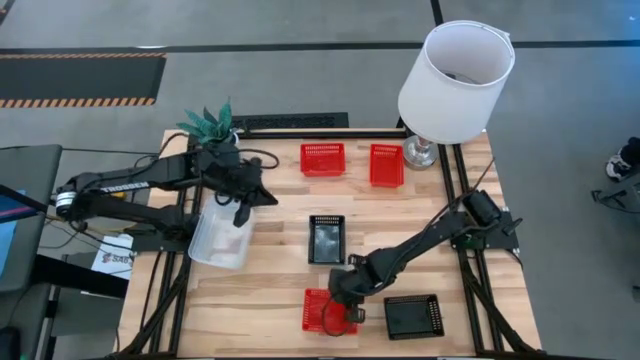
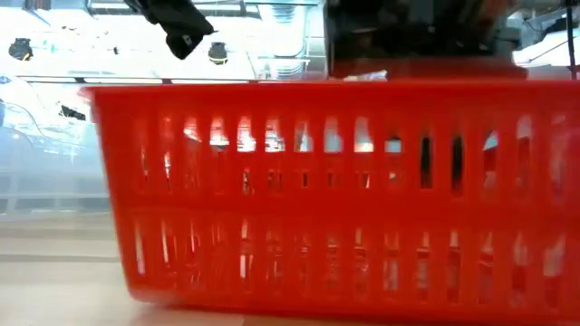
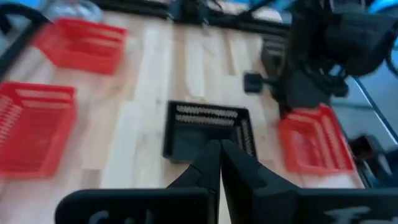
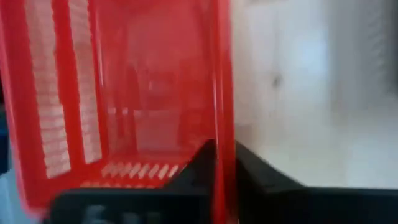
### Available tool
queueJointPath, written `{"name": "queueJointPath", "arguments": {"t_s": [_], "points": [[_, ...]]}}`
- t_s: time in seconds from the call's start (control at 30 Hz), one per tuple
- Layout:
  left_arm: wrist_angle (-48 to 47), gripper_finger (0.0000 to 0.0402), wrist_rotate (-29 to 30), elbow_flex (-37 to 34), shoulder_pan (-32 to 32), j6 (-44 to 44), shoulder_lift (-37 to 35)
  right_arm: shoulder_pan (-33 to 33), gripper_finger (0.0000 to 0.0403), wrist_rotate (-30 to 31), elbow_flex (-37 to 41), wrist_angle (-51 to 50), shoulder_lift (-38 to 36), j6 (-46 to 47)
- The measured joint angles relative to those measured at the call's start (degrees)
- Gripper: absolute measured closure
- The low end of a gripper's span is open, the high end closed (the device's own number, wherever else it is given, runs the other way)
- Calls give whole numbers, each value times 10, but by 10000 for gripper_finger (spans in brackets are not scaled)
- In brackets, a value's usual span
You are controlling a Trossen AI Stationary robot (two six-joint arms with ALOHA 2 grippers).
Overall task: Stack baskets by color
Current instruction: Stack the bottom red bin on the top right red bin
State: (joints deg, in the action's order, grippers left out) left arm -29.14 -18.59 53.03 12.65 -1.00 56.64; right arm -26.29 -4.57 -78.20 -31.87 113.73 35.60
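Red perforated plastic, the near basket [image 1: 325,311] is sitting at the counter's [image 1: 270,290] near edge, just left of a black basket [image 1: 413,315]. It is looking light, thin-walled and slightly flexible, so a pinch on one rim wall seems the sensible hold. Reaching in from the right, the right gripper [image 4: 219,177] is straddling that rim, fingers nearly closed on the wall. The left gripper [image 3: 219,168] is hanging shut at the far left, above a clear basket [image 1: 220,238].

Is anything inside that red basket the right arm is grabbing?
Empty. Through the red basket its bare floor shows; the right gripper pinches only its wall.
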Motion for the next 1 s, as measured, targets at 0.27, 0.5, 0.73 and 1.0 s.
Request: {"name": "queueJointPath", "arguments": {"t_s": [0.27, 0.5, 0.73, 1.0], "points": [[107, 401, 28, -140, -1, -120, -124, 18, 394, -61, 23, 9, -63, -7], [172, 401, 48, -175, -3, -158, -176, 81, 395, -30, 57, -4, -226, 9], [177, 401, 59, -176, -3, -149, -177, 181, 397, 168, 147, -70, -399, 221], [178, 401, 59, -176, -3, -132, -176, 286, 398, 199, 269, -156, -477, 420]]}}
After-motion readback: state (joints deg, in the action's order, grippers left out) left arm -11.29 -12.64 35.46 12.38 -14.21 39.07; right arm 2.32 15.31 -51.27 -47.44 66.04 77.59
